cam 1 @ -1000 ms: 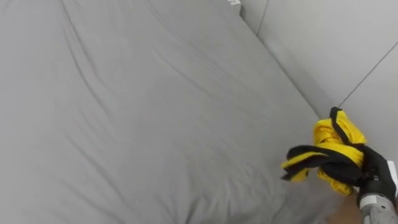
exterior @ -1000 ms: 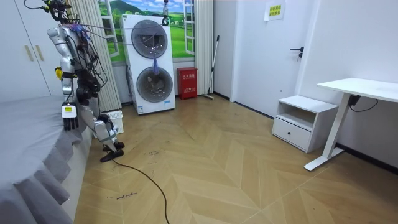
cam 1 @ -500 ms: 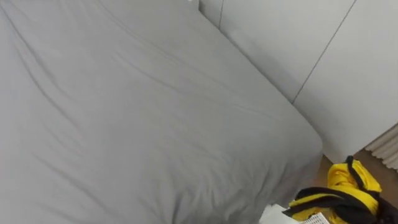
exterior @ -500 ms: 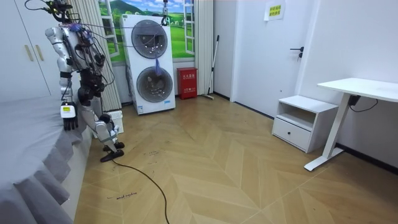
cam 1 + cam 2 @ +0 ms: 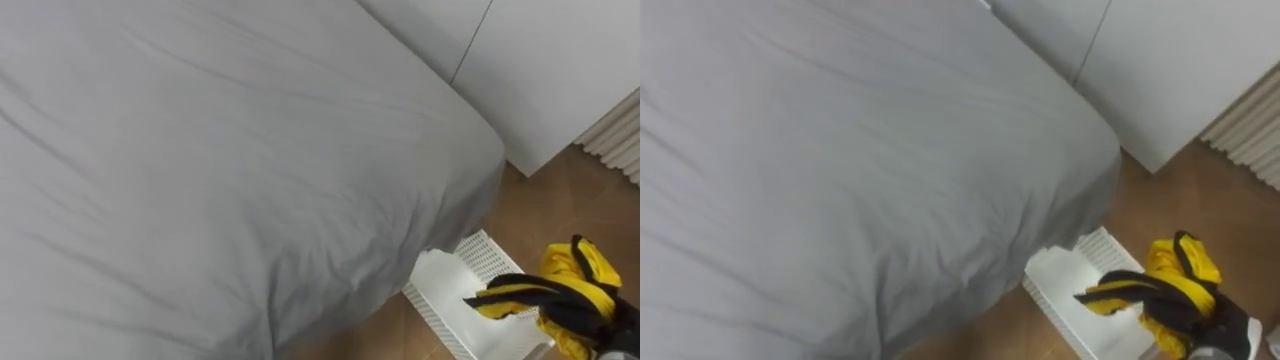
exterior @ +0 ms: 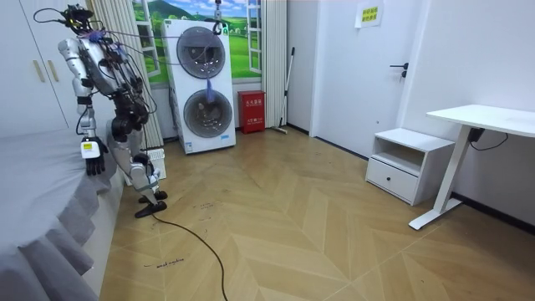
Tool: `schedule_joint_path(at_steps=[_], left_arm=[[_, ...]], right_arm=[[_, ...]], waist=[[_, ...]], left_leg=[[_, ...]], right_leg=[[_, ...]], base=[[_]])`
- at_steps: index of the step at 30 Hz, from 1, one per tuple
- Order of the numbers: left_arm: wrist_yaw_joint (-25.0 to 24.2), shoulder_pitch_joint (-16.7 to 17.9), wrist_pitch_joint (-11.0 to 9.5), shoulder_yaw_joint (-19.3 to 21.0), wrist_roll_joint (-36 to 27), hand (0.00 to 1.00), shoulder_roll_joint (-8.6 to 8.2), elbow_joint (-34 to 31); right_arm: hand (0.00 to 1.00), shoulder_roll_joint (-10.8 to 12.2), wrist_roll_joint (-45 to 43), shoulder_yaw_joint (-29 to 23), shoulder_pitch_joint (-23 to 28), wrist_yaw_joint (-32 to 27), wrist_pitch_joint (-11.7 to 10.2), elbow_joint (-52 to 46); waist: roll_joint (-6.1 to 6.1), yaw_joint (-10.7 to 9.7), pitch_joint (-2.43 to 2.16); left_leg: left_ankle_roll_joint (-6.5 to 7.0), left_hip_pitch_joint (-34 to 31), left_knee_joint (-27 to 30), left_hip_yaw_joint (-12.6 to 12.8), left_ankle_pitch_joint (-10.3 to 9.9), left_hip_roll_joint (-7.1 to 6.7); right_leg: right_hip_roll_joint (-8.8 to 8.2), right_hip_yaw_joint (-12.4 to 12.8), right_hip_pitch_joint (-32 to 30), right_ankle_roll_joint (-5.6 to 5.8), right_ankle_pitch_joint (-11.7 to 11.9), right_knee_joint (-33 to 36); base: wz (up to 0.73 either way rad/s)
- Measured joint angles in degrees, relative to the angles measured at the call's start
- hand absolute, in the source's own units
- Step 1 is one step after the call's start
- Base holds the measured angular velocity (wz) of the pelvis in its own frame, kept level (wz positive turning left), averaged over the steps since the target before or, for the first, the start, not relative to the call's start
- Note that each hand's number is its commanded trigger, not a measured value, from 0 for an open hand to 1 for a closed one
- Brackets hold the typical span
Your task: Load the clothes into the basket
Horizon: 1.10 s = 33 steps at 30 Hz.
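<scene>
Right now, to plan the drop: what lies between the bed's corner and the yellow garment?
The white basket, standing on the floor beside the bed, seen in the left eye view.

Home setting, bedroom doubling as laundry room. Evidence: wide bed under grey sheet [image 5: 220,150], white wardrobe doors [image 6: 29,71] behind it, stacked white front-load washer and dryer [image 6: 203,88], low white bedside cabinet with drawer [image 6: 403,165], herringbone wood floor [image 6: 292,226], white room door with dark handle [image 6: 368,84].

wide bed with creased grey sheet [image 5: 200,150] | brown wooden floor [image 5: 560,200] — white slatted plastic basket [image 5: 440,285] standing just beside bed corner
</scene>
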Motion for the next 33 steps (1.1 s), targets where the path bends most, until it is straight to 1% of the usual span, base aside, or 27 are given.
schedule_joint_path(at_steps=[3, 5, 7, 8, 9, 10, 11, 13, 15, 16, 19, 23, 25, 29, 33], left_arm=[[0.0, -1.4, -0.3, -0.6, -1.1, 0.0, 0.12, 1.5], [-0.1, -1.7, -1.3, -1.6, -2.5, 0.0, 0.15, 1.5], [-0.1, -3.0, -1.6, -3.0, -3.3, 0.0, 0.14, 1.2], [-0.1, -3.4, -1.6, -3.3, -3.4, 0.0, 0.14, 1.1], [-0.1, -3.6, -1.9, -3.9, -3.9, 0.0, 0.13, 1.0], [-0.1, -3.7, -2.2, -4.2, -4.8, 0.0, 0.14, 1.0], [-0.1, -3.7, -2.4, -4.4, -5.5, 0.0, 0.14, 1.0], [-0.1, -3.7, -2.9, -5.0, -6.5, 0.0, 0.16, 0.9], [-0.1, -3.7, -3.8, -5.0, -6.6, 0.0, 0.17, 0.8], [-0.1, -3.7, -3.9, -5.0, -6.6, 0.0, 0.18, 0.7], [-0.1, -3.7, -4.0, -5.1, -6.6, 0.0, 0.25, 0.6], [-0.1, -3.7, -4.2, -5.1, -6.7, 0.0, 0.41, 0.0], [-0.1, -3.7, -4.3, -5.6, -7.8, 0.0, 0.43, -0.3], [-0.1, -3.7, -4.5, -6.9, -8.4, 0.0, 0.56, -1.3], [-0.1, -3.7, -4.9, -7.9, -8.9, 0.0, 0.62, -1.3]], right_arm=[[1.0, -0.1, 4.1, 0.9, -3.0, -0.2, -1.6, 3.3], [1.0, -0.1, 5.8, 1.6, -4.1, -0.7, -2.1, 4.8], [1.0, -0.8, 6.4, 3.8, -4.3, -1.4, -2.9, 5.7], [0.87, -0.9, 6.7, 4.2, -4.4, -1.4, -3.0, 5.9], [0.47, -1.0, 7.2, 4.9, -4.7, -1.5, -3.2, 6.2], [0.05, -1.1, 8.7, 5.7, -4.8, -1.7, -3.2, 6.2], [0.0, -1.2, 9.4, 5.9, -4.8, -1.7, -3.2, 6.2], [0.0, -1.7, 10.8, 6.0, -4.9, -2.2, -3.2, 6.2], [0.0, -3.0, 11.7, 6.0, -5.9, -3.1, -3.3, 6.9], [0.0, -3.7, 11.7, 6.0, -7.1, -3.4, -3.4, 7.4], [0.0, -4.4, 12.2, 6.0, -8.6, -3.9, -4.1, 7.9], [0.0, -4.5, 12.9, 6.0, -9.3, -5.1, -5.0, 8.4], [0.0, -4.6, 13.8, 6.0, -9.2, -5.6, -5.8, 9.2], [0.0, -4.7, 15.8, 6.1, -9.1, -6.2, -5.9, 10.7], [0.0, -4.7, 15.9, 7.3, -9.2, -6.2, -6.3, 11.8]], waist=[[0.22, 0.0, 0.03], [0.54, 0.1, 0.2], [1.16, 1.4, 0.31], [1.32, 1.6, 0.4], [1.77, 1.7, 0.34], [1.96, 2.0, 0.28], [2.09, 2.1, 0.24], [2.22, 2.6, 0.25], [2.2, 3.1, 0.25], [2.2, 3.1, 0.26], [2.17, 3.2, 0.27], [2.12, 3.4, 0.29], [2.13, 3.9, 0.28], [2.13, 4.8, 0.28], [2.12, 4.9, 0.28]], left_leg=[[0.21, -1.7, 0.7, 0.6, 0.2, -0.04], [0.21, -2.9, 1.5, 0.6, 0.2, 0.2], [0.23, -5.0, 2.3, 0.6, 0.2, 0.32], [0.23, -5.6, 2.6, 0.5, 0.2, 0.36], [0.28, -6.6, 2.9, 0.5, 0.2, 0.39], [0.34, -7.2, 2.9, 0.5, 0.2, 0.29], [0.37, -7.5, 2.9, 0.5, 0.3, 0.3], [0.39, -8.0, 2.9, 0.5, 0.3, 0.32], [0.4, -8.7, 2.9, 0.5, 0.4, 0.33], [0.41, -9.1, 2.9, 0.5, 0.4, 0.3], [0.4, -9.2, 2.8, 0.2, 0.4, 0.31], [0.37, -9.6, 2.8, -0.5, 0.5, 0.35], [0.37, -9.6, 2.8, -0.8, 0.5, 0.33], [0.37, -9.8, 2.8, -1.1, 0.5, 0.26], [0.37, -9.7, 2.8, -1.2, 0.5, 0.11]], right_leg=[[-0.12, 0.2, -2.2, -0.09, -0.6, 1.5], [-0.11, 0.0, -3.1, -0.15, -0.6, 1.7], [-0.12, 0.0, -5.2, -0.2, -0.5, 2.4], [-0.15, -0.1, -5.7, -0.21, -0.5, 2.6], [-0.18, -0.2, -6.7, -0.22, -0.5, 2.9], [-0.21, -0.1, -7.7, -0.28, -0.6, 3.5], [-0.2, -0.1, -7.9, -0.29, -0.6, 3.5], [-0.2, -0.2, -8.5, -0.4, -0.6, 3.7], [-0.2, -0.3, -9.2, -0.45, -0.7, 3.7], [-0.21, -0.3, -9.7, -0.45, -0.7, 3.8], [-0.26, -0.7, -9.7, -0.55, -0.7, 3.7], [-0.36, -1.4, -9.7, -0.63, -0.7, 3.4], [-0.55, -2.0, -9.7, -0.7, -0.7, 3.3], [-0.82, -2.7, -9.6, -0.79, -0.7, 3.3], [-1.01, -2.8, -9.6, -0.79, -0.7, 3.4]], base=[[-0.06], [0.06], [0.02], [0.05], [0.03], [0.0], [0.0], [0.02], [0.04], [0.0], [0.03], [0.09], [0.05], [0.08], [0.01]])
